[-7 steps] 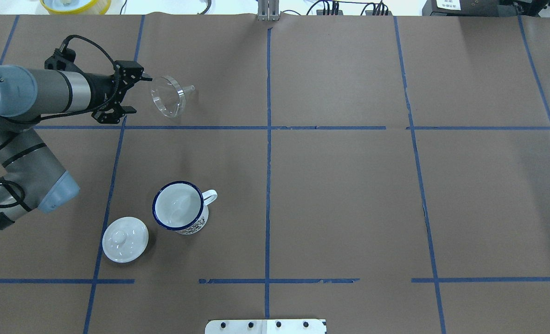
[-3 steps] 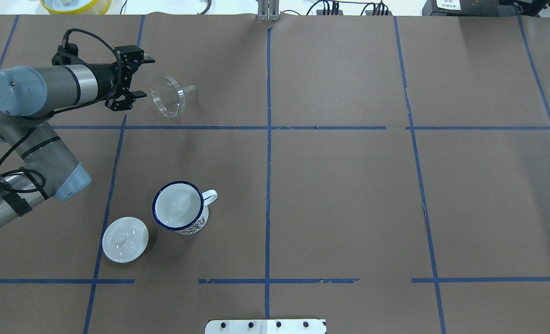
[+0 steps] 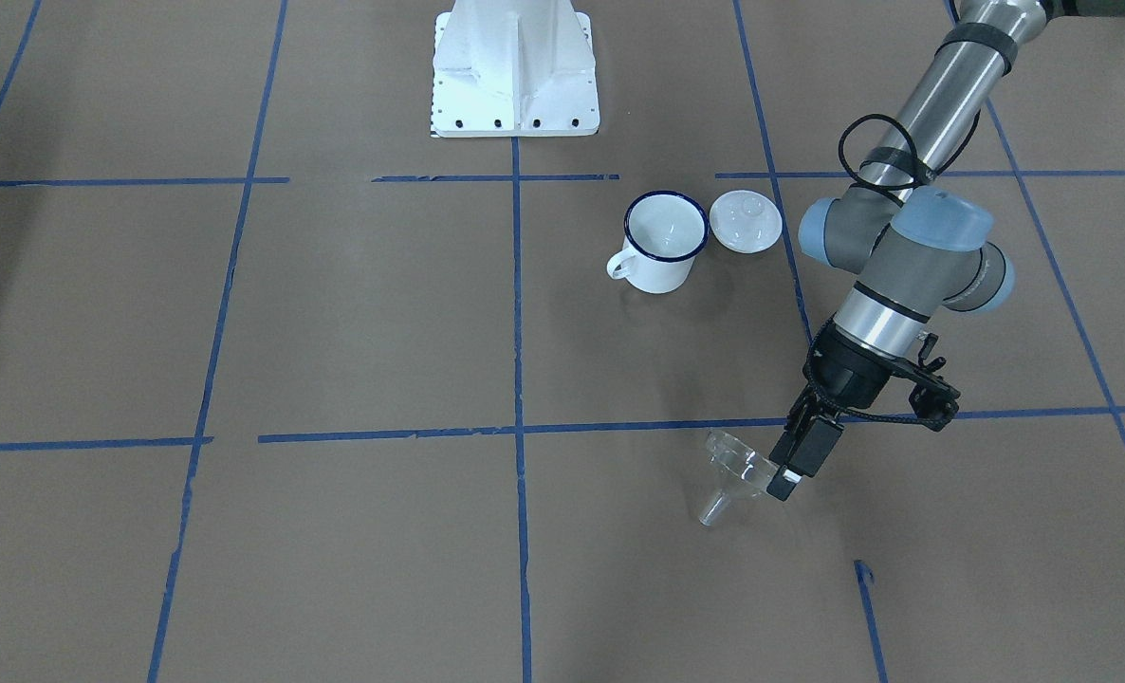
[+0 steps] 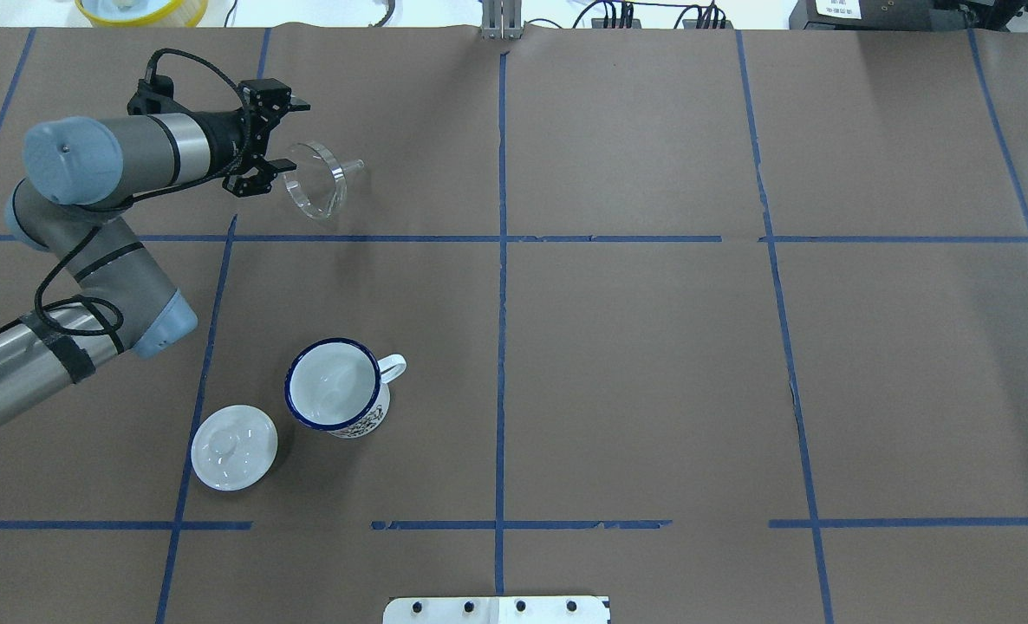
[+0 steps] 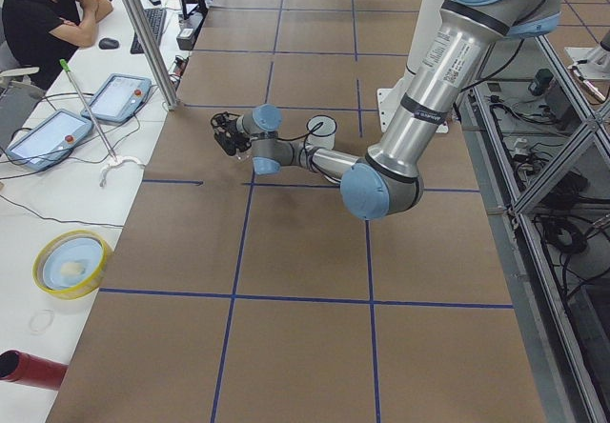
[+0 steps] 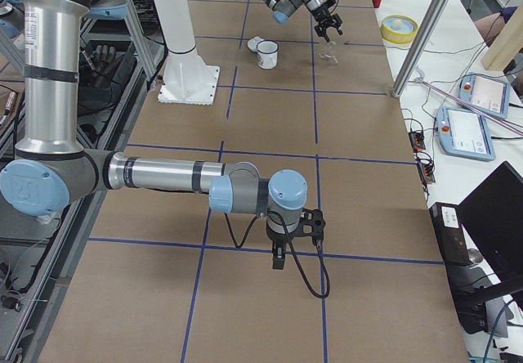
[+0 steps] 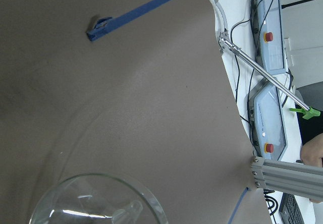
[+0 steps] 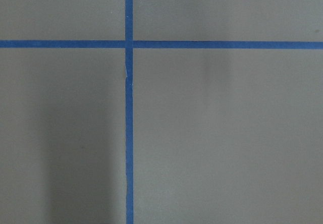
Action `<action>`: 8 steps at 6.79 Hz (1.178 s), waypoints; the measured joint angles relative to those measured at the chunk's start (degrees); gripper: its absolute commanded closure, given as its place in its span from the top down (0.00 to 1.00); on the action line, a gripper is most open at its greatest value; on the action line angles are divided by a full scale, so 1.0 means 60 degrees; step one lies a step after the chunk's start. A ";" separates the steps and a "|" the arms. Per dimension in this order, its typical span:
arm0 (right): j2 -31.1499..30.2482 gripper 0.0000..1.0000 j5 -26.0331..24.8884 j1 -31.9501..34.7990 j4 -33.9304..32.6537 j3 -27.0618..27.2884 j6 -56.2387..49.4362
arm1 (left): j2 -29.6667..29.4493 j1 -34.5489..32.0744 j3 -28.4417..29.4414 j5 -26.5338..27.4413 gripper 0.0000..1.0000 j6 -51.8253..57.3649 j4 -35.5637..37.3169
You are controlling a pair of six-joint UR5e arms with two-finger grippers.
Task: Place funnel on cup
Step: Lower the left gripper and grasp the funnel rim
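Left hand is spread wide, right at the rim of the funnel, which lies on its side toward the far-left corner of the surface, so this looks like the reach-to-grasp step. Next it must pinch that rim, lift, turn the stem down and carry it to the cup, upright nearer the robot's edge. Right hand: open, empty and idle.

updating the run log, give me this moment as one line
stage: pre-grasp | left fingers: open, at funnel rim | funnel: on its side, ungrasped | cup: upright, empty
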 measured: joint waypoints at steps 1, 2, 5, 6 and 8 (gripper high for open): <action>0.0000 1.00 0.0000 0.0000 0.0000 0.0002 0.0001 | -0.0076 0.0007 0.0129 -0.0002 0.63 -0.0001 -0.0104; 0.0000 1.00 0.0000 0.0000 0.0000 0.0001 0.0000 | -0.0149 0.0011 0.0221 -0.0003 0.52 -0.0002 -0.0142; 0.0000 1.00 0.0000 0.0000 0.0000 0.0000 0.0000 | -0.0262 0.0029 0.0419 -0.0004 0.45 -0.0002 -0.0158; 0.0000 1.00 0.0000 0.0000 0.0000 -0.0003 0.0000 | -0.0267 0.0036 0.0434 -0.0003 0.33 -0.0002 -0.0159; 0.0000 1.00 0.0000 0.0000 0.0000 -0.0007 0.0000 | -0.0271 0.0078 0.0469 -0.0004 0.00 -0.0002 -0.0159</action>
